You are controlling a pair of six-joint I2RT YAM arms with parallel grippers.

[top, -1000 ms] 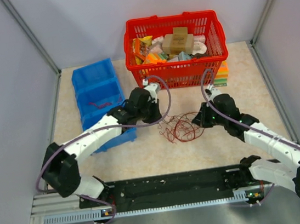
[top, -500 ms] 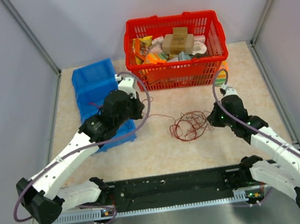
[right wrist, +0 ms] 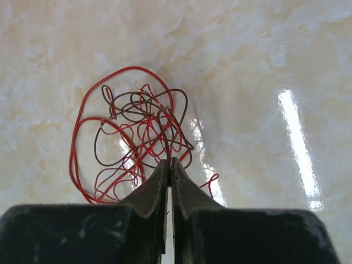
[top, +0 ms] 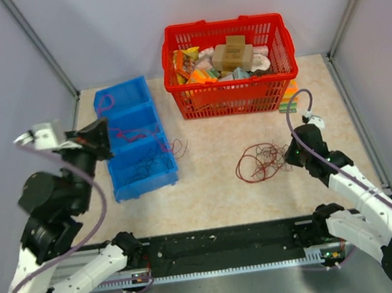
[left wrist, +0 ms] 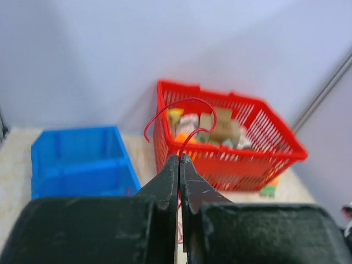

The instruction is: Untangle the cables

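The cables are thin red and dark-red wires. A loose bundle (top: 261, 163) lies on the table right of centre, shown close up in the right wrist view (right wrist: 132, 132). My right gripper (top: 291, 155) sits at its right edge, shut (right wrist: 169, 162) on a dark-red strand of the bundle. My left gripper (top: 104, 137) is raised high at the left, above the blue bin (top: 130, 187). It is shut (left wrist: 179, 159) on a single red cable (left wrist: 181, 107) that loops up past the fingertips. More red strands (top: 174, 147) trail over the bin.
A red basket (top: 232, 92) full of packets stands at the back centre. A small coloured stack (top: 289, 98) lies by its right corner. Grey walls close in the left and right sides. The arms' base rail (top: 224, 247) runs along the near edge.
My left arm has lifted and swung far left, drawing a red cable out of the bundle and over the blue bin. My right gripper has moved right, dragging the bundle with it.
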